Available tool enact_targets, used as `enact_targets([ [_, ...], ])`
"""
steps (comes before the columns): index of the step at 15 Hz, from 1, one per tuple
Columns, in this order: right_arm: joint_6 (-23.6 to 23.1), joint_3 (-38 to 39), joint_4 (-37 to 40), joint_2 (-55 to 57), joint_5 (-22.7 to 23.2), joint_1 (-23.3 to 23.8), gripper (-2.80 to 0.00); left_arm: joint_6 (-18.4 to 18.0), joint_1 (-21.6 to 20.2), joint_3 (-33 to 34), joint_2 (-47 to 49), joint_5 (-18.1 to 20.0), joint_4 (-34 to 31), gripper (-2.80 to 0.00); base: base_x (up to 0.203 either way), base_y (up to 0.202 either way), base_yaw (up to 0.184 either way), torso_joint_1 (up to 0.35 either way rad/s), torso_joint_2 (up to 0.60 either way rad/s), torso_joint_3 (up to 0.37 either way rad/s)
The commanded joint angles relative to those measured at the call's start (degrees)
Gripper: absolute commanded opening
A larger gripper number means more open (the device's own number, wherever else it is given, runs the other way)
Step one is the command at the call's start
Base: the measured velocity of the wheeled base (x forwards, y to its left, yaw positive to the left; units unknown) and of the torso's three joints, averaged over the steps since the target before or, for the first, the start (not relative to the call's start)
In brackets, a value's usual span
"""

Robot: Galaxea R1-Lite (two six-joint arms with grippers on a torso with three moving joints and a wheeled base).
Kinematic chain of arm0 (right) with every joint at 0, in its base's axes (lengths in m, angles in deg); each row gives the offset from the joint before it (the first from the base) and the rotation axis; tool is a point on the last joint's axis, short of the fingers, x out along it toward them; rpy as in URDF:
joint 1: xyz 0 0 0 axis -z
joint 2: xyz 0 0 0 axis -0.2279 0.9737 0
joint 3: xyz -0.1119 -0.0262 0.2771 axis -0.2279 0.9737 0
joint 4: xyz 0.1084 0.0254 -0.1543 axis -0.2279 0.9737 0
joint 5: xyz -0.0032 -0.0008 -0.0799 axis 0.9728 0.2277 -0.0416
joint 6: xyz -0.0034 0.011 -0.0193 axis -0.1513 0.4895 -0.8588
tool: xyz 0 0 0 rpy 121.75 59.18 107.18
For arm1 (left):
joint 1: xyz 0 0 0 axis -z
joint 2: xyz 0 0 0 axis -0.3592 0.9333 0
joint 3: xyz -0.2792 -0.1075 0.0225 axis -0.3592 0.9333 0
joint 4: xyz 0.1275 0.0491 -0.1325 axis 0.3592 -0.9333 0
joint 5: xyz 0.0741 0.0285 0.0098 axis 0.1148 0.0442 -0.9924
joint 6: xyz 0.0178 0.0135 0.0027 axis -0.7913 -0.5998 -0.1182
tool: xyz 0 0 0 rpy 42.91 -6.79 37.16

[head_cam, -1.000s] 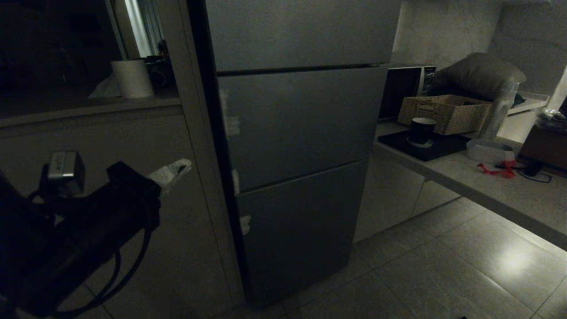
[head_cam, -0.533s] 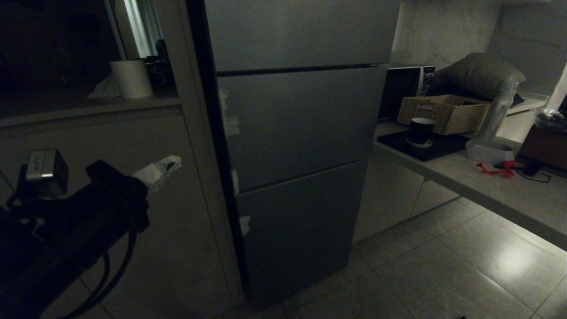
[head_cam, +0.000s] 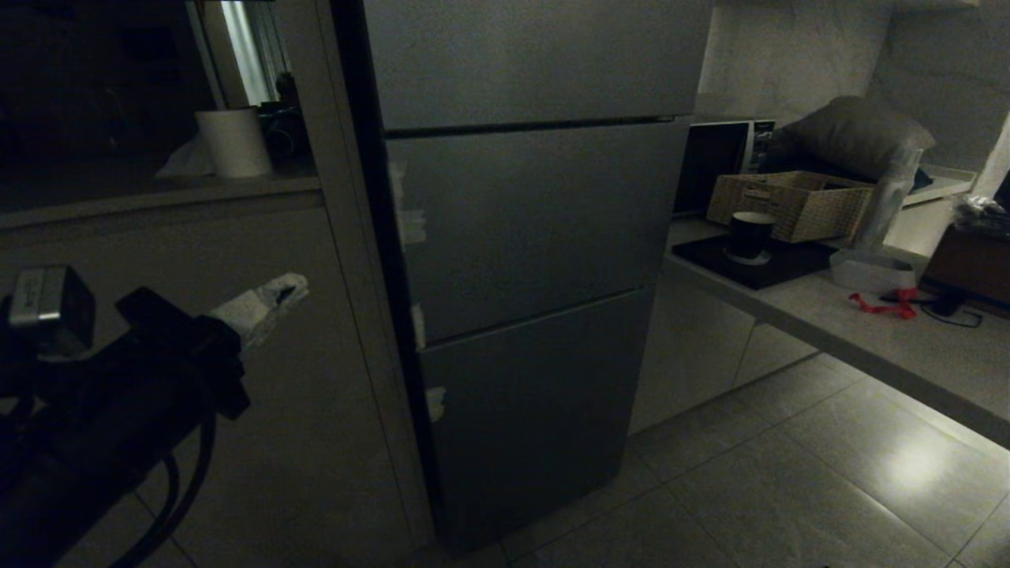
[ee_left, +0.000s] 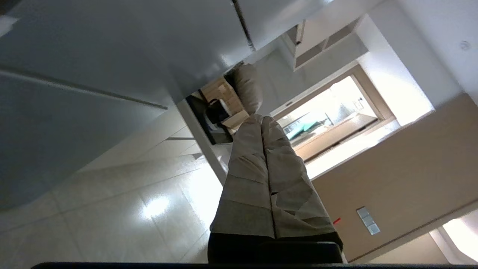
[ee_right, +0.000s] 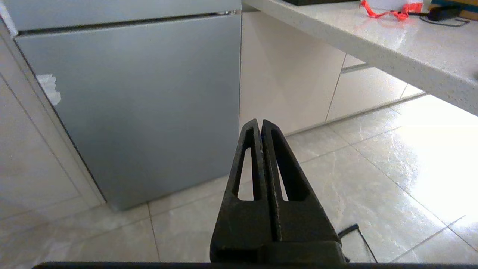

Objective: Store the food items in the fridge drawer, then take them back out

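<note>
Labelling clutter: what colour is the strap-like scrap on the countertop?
Red; the thin strap-like scrap on the pale countertop shows best in the right wrist view.

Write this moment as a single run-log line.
fridge: all doors closed | food items: not visible | left gripper: shut, empty, raised left of fridge | right gripper: shut, empty, low

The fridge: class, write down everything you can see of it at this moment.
The fridge is a tall grey appliance with a smooth, matt metallic-looking front split by two dark horizontal seams into three closed panels. Pale tape-like patches sit along its left edge. It stands upright on the tiled floor, between a pale cabinet and the counter. Nothing touches its front; the left tool is apart from it.
</note>
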Motion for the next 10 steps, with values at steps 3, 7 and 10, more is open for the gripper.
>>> enact_targets([
  [3,0.0,0.0,0.0,0.0,0.0,0.0,-2.8,0.4,-0.1,0.8,-0.4,-0.1,0.4,-2.8,0.185,0.0,0.0,0.002,0.0,0.003],
  [7,0.1,0.0,0.0,0.0,0.0,0.0,-2.8,0.3,-0.4,0.7,-3.3,0.0,0.4,-2.8,0.195,0.0,0.0,0.005,0.0,0.001],
  [10,0.1,0.0,0.0,0.0,0.0,0.0,-2.8,-1.3,-5.7,-0.2,-1.0,0.7,0.3,-2.8,0.178,0.0,0.0,0.004,0.0,-0.001],
])
